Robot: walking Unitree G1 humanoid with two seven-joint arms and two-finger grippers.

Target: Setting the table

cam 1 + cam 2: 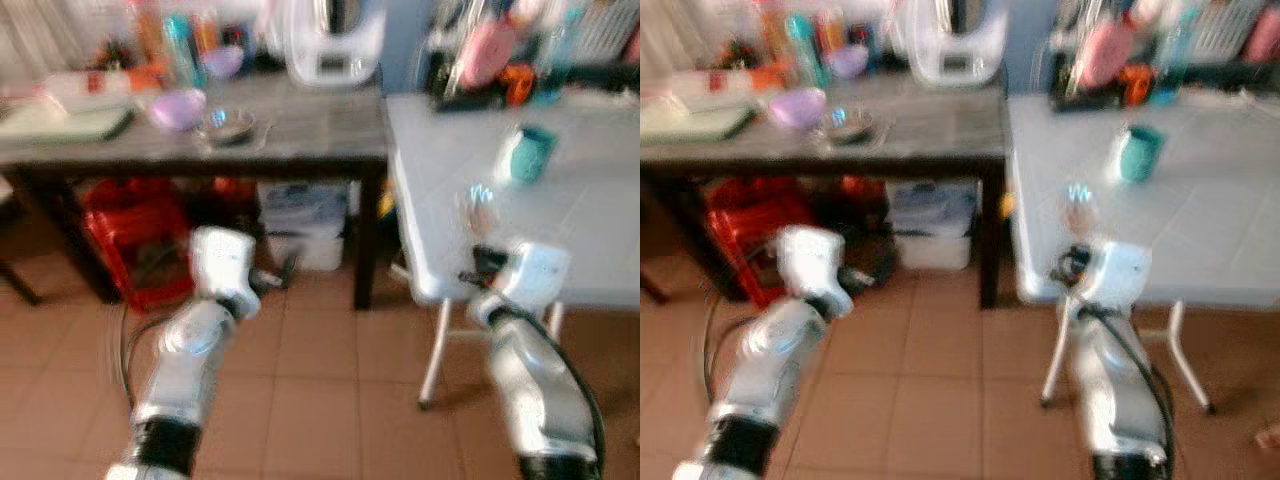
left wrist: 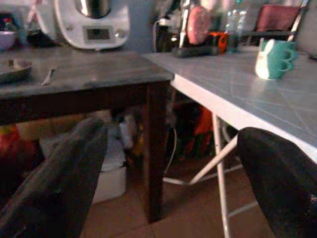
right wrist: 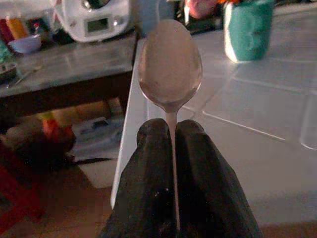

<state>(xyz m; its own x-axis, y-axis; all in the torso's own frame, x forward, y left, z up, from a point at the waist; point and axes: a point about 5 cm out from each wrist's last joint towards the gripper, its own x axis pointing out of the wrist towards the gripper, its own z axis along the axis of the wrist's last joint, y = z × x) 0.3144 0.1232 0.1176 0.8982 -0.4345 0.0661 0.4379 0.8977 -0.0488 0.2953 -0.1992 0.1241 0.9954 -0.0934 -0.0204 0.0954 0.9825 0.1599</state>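
A white folding table (image 1: pixel 600 230) with a smooth panelled top stands on the robot's right, its edge just beside a dark wooden table (image 1: pixel 300 130) with a grey, grained top. Terracotta floor tiles (image 1: pixel 320 400) lie open in front of both. On the wooden table stand a white kitchen appliance (image 2: pixel 91 22), a lilac bowl (image 1: pixel 177 108) and a shallow metal dish (image 1: pixel 226 124). A teal mug (image 3: pixel 246 30) stands well in from the white table's near edge. The right gripper (image 3: pixel 173 134) is clamped on a metal spoon (image 3: pixel 170 67), oval bowl upward, at that near edge. The left gripper (image 2: pixel 168 163) hangs wide apart, holding nothing, above the floor.
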